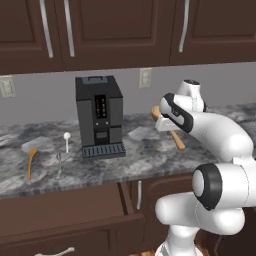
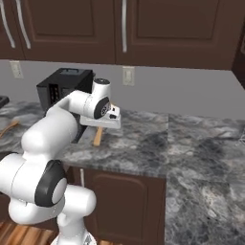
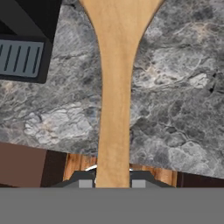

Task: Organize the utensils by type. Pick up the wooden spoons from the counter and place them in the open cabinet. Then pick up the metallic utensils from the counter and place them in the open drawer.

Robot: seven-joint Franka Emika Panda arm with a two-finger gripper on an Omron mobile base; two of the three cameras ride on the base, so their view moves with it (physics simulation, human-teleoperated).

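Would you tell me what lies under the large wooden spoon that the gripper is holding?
Under the large wooden spoon, held in the gripper, lies the counter. The handle covers a strip of stone; its bowl end runs off the top of the hand view.

My glossy white rounded arm has bulbous shells joined by dark grey-black ring joints. A black-banded white wrist link sits above them, and small dark fingertips carry pale grey pads.
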